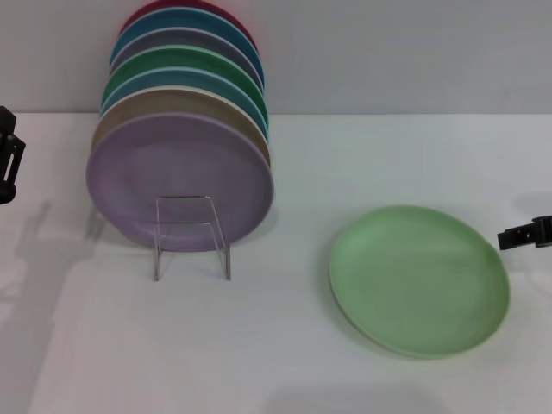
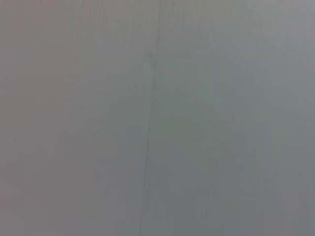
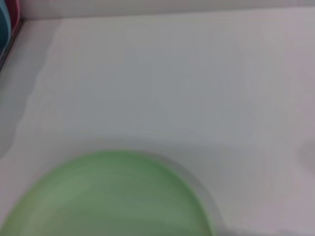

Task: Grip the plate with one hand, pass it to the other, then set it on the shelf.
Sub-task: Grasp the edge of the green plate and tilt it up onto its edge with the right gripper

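Observation:
The light green plate lies flat on the white table at the right, and part of it also shows in the right wrist view. My right gripper pokes in from the right edge, just beside the plate's far right rim and apart from it. The shelf, a small wire rack, stands at the left centre with several coloured plates leaning upright in it. At the far left edge my left gripper hangs well away from the plates. The left wrist view holds only a plain grey surface.
A lilac plate is the front one of the upright row, with tan, teal, green, blue and red ones behind it. The white table stretches between the rack and the green plate, and a grey wall runs along the back.

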Controlling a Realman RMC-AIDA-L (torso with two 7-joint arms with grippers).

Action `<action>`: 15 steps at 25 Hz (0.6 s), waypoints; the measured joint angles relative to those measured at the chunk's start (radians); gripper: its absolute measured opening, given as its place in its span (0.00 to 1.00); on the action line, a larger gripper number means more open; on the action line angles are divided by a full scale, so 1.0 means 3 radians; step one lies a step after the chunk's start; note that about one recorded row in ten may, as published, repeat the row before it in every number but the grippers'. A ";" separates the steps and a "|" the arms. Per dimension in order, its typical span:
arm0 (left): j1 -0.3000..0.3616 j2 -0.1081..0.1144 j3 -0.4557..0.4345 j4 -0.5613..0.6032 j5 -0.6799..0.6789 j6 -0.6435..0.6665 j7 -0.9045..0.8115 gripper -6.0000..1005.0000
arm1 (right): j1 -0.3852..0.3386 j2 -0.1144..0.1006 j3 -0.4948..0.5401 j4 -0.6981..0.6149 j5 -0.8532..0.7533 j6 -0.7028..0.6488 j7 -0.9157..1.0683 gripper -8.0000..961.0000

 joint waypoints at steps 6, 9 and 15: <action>0.0000 0.0000 0.0000 -0.0011 -0.0010 0.0001 -0.0002 0.72 | 0.0083 -0.0001 0.0011 -0.0194 0.0005 -0.0024 -0.0070 0.61; 0.0000 0.0000 0.0000 -0.0014 -0.0014 0.0001 -0.0004 0.72 | 0.0134 -0.0001 0.0018 -0.0306 -0.0012 -0.0050 -0.0089 0.60; 0.0000 0.0000 -0.0013 -0.0016 -0.0016 0.0001 -0.0007 0.72 | 0.0209 -0.0009 0.0020 -0.0528 -0.0019 -0.0158 -0.0111 0.59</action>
